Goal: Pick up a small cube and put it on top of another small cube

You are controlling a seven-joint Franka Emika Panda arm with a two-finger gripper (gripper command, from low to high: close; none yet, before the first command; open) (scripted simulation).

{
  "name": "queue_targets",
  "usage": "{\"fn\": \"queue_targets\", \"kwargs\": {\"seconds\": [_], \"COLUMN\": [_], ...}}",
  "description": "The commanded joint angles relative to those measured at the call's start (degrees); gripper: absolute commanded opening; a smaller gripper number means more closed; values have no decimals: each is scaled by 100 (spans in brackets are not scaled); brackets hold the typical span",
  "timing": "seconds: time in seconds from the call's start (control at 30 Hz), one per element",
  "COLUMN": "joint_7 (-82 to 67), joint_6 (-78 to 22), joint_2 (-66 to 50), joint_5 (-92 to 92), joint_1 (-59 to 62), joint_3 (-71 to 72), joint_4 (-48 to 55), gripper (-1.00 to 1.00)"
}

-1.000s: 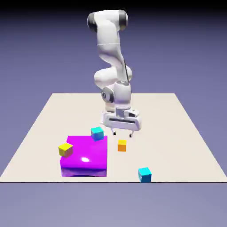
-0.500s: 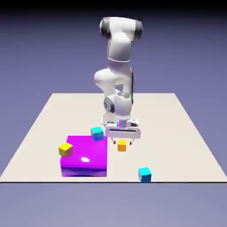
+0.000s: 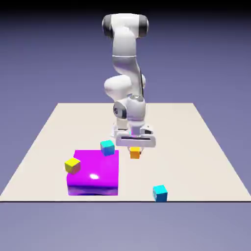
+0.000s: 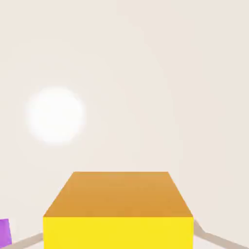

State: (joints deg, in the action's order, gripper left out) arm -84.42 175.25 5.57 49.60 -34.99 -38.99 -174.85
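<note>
Nearest in the exterior view, a small plain cyan cube [image 3: 160,194] sits at the near edge of the pale beige table [image 3: 191,147], toward the exterior view's right. Farther in, toward the exterior view's left, lies a broad, low, glossy purple block [image 3: 95,169]. A small yellow cube [image 3: 72,165] shows at its left edge, turned at an angle, and a second small cyan cube [image 3: 107,147] at its far right corner.

To the right of the block, apart from it, is the small plain orange cube [image 3: 135,154], directly beneath the white arm's hand. The two-finger gripper [image 3: 135,151] is closed on it, pinching it from both sides. The hand view shows this cube large between the fingers, with a bright round glare on the pale surface beyond. Behind the gripper, the white jointed arm [image 3: 125,44] rises before the blue-violet backdrop [image 3: 206,59].
</note>
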Motion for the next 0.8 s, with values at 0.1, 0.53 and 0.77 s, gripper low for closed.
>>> {"fn": "queue_targets", "kwargs": {"seconds": [0.1,0.53,0.77], "joint_7": [213,147,170], "joint_6": [-515,-3754,-3729], "joint_2": [290,2719,2776], "joint_5": [-91,-1718,-2183], "joint_1": [285,1899,2441], "joint_3": [187,1240,1146], "joint_4": [104,871,893], "gripper": [-100,-100,-100]}}
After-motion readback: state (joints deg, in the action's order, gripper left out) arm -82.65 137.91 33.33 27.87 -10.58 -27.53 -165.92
